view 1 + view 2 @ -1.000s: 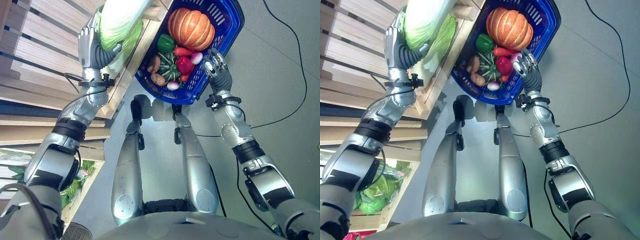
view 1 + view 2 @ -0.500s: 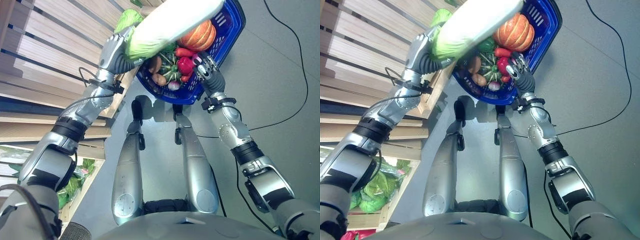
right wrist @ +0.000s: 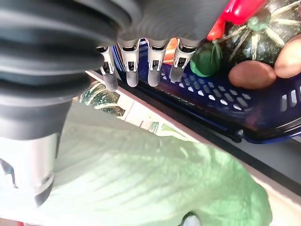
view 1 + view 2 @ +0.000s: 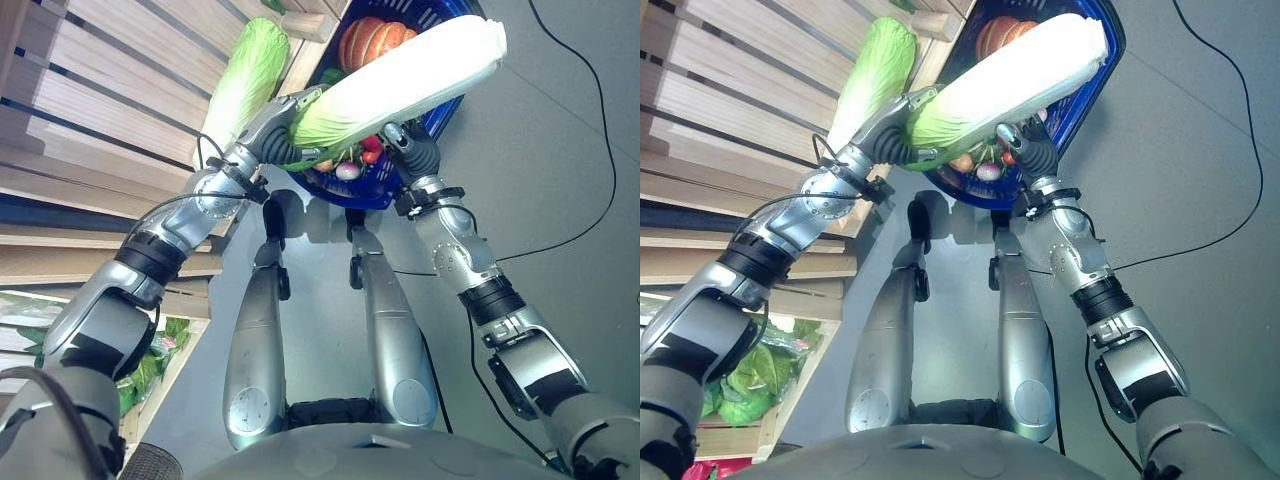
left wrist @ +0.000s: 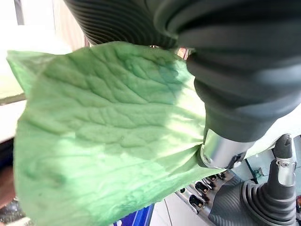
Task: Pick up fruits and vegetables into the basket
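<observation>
The left hand (image 4: 275, 135), curled round a napa cabbage (image 4: 400, 80) by its leafy end, spans it across the blue basket (image 4: 1080, 95) for loading, while the right hand (image 4: 1025, 150), fingers relaxed and empty, waits at the rim.

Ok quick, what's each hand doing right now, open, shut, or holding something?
Left hand: shut on the long pale-green napa cabbage.
Right hand: open, fingers straight beside the blue plastic basket.

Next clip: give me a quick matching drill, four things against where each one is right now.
1. cabbage
2. pumpkin
3. second cabbage
4. right hand

a. on the wooden shelf
b. at the basket's near rim
c. in the left hand, over the basket
d. inside the basket, far end

Pairs: 1-c, 2-d, 3-a, 4-b
</observation>
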### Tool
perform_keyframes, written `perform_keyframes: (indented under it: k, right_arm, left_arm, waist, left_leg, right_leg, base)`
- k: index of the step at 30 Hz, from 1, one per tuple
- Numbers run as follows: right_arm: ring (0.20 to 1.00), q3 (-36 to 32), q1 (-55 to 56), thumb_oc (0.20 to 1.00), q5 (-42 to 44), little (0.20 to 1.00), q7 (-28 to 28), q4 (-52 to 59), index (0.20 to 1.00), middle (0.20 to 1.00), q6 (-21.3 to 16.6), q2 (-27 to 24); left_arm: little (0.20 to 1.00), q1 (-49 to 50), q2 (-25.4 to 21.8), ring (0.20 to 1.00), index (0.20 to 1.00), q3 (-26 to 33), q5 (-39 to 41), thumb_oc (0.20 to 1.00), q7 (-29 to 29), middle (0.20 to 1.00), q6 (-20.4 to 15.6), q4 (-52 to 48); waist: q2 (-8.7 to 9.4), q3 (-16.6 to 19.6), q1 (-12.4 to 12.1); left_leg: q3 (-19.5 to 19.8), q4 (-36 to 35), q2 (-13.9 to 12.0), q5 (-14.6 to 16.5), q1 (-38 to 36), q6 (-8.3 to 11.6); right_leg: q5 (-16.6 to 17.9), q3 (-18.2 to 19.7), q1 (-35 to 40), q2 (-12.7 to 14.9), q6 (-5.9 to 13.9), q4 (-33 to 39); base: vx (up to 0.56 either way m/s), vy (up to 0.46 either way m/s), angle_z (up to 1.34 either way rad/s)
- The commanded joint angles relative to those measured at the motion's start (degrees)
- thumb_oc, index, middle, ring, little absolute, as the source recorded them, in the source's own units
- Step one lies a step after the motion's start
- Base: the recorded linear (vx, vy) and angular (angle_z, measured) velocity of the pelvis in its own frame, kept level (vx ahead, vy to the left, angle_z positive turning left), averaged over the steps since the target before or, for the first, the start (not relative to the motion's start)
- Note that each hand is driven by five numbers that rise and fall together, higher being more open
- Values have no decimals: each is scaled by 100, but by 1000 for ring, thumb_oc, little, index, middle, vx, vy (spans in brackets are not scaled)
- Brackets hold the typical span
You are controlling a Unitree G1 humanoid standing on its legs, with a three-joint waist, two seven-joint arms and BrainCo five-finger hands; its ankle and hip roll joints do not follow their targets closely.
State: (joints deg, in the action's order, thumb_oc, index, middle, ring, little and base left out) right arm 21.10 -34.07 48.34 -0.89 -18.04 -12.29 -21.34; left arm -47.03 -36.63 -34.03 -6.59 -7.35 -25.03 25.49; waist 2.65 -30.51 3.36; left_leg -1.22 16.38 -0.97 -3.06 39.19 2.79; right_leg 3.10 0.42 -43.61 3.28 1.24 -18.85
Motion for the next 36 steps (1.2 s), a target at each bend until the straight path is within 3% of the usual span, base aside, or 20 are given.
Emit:
perform_keyframes:
  k: [1, 12, 25, 27, 36]
  right_arm:
    - [1000, -34, 2, 1000, 227, 1000, -255, 788, 1000, 1000, -205, -76]
    - [1000, -90, 9, 1000, 562, 1000, -467, 920, 1000, 1000, -360, -29]
    - [1000, -211, 13, 1000, 1360, 1000, -1104, 1011, 1000, 1000, -399, -80]
    - [200, -206, 27, 200, 1293, 200, -1109, 1049, 200, 200, -452, -78]
    - [200, -181, 0, 200, 1321, 200, -1206, 993, 200, 200, -552, -61]
  left_arm:
    - [200, -146, 149, 200, 200, -5, 152, 200, 177, 200, -243, -692]
    - [200, -143, 117, 200, 200, -139, 270, 200, 611, 200, 37, -730]
    - [200, -177, -20, 200, 200, -383, 530, 200, 1391, 200, 863, -655]
    - [200, -170, -37, 200, 200, -392, 542, 200, 1411, 200, 851, -664]
    - [200, -138, 25, 200, 200, -374, 437, 200, 1278, 200, 859, -667]
  waist:
    - [-120, 72, 2]
    - [-109, 72, -3]
    - [-119, 72, 10]
    - [-118, 72, 12]
    - [-122, 72, -7]
  left_leg:
    - [-26, -139, 129, 96, -47, 103]
    - [-20, -126, 131, 135, -66, 96]
    - [-21, -150, 126, 130, -64, 97]
    - [-14, -154, 130, 126, -54, 96]
    - [-2, -178, 135, 118, -59, 100]
  right_leg:
    - [-166, -346, 375, -118, 377, 50]
    - [-171, -361, 393, -106, 394, 54]
    - [-143, -392, 393, -76, 430, 95]
    - [-130, -392, 389, -70, 433, 117]
    - [-123, -418, 401, -56, 437, 145]
  base:
    - [0, 0, 0]
    - [0, 0, 0]
    - [0, 0, 0]
    - [0, 0, 0]
    - [0, 0, 0]
